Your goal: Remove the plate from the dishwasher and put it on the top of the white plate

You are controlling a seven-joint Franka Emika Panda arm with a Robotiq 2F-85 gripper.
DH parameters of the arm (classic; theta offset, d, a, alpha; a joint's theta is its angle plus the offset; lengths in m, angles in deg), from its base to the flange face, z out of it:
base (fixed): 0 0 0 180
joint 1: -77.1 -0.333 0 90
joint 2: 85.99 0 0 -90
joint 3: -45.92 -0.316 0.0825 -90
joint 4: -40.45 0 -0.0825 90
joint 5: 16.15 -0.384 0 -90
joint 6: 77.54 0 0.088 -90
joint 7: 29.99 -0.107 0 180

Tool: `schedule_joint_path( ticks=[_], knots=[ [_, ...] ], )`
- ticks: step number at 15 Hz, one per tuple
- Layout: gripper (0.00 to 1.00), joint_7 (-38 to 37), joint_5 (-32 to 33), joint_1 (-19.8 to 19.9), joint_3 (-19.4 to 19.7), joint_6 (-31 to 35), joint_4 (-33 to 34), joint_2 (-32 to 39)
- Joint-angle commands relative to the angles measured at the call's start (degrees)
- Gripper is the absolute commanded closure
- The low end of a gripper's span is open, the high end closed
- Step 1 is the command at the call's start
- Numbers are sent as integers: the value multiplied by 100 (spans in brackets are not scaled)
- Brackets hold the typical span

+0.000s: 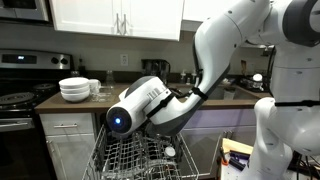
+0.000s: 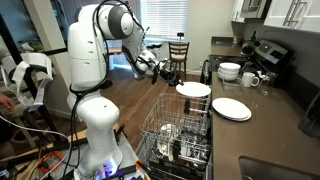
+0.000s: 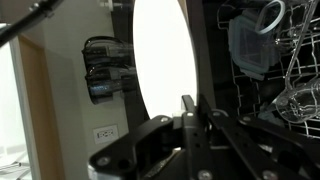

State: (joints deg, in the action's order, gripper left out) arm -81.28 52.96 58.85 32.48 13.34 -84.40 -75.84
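My gripper point(image 3: 192, 108) is shut on the rim of a white plate point(image 3: 160, 50), which fills the upper middle of the wrist view. In an exterior view the gripper point(image 2: 174, 78) holds this plate point(image 2: 193, 90) in the air, roughly level, above the far end of the dishwasher rack point(image 2: 178, 140) and near the counter edge. The flat white plate point(image 2: 231, 109) lies on the counter just beyond it. In an exterior view the arm hides the gripper and both plates above the pulled-out rack point(image 1: 140, 158).
A stack of deep white bowls point(image 2: 229, 71) and mugs point(image 2: 250, 79) stand further along the counter, near the stove point(image 2: 268, 55). The rack holds glasses and other dishes point(image 3: 255, 40). A wooden chair point(image 2: 178, 50) stands behind the arm.
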Motion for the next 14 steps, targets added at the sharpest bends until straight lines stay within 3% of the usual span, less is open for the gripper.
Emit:
schedule_joint_path(
  ticks=[1, 14],
  knots=[
    [98, 46, 113, 88, -39, 34, 51, 63],
    [98, 368, 1126, 569, 313, 1112, 40, 19]
  ],
)
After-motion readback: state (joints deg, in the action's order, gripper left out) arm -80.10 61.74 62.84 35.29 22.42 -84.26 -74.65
